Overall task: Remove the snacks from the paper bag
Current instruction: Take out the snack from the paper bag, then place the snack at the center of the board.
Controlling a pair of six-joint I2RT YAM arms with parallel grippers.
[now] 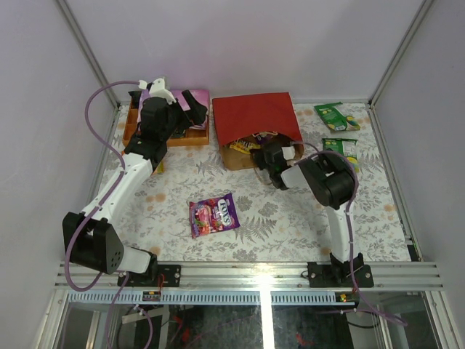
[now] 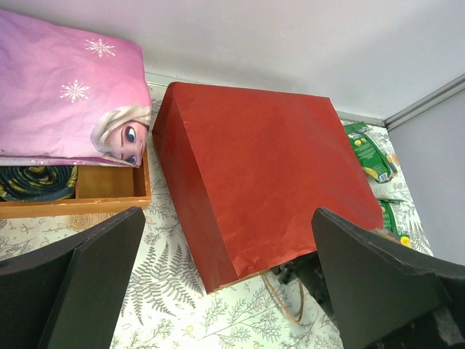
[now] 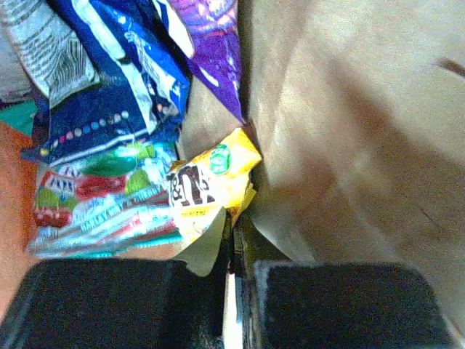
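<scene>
The red paper bag (image 1: 254, 116) lies on its side at the back of the table, mouth toward the arms; it also shows in the left wrist view (image 2: 269, 167). My right gripper (image 1: 265, 154) is in its mouth. In the right wrist view it (image 3: 240, 240) is shut on the edge of a small yellow packet (image 3: 207, 182), against the brown inner wall (image 3: 349, 131). A blue chip bag (image 3: 116, 80), a purple packet (image 3: 214, 43) and a teal-green packet (image 3: 102, 211) lie inside. My left gripper (image 1: 185, 109) (image 2: 229, 214) is open and empty, above the wooden box left of the bag.
A magenta candy bag (image 1: 213, 215) lies mid-table. Two green packets (image 1: 336, 116) (image 1: 341, 149) lie at the right. A wooden box (image 1: 167, 134) with a pink-purple cloth (image 2: 65, 94) stands left of the bag. Frame posts and walls bound the table.
</scene>
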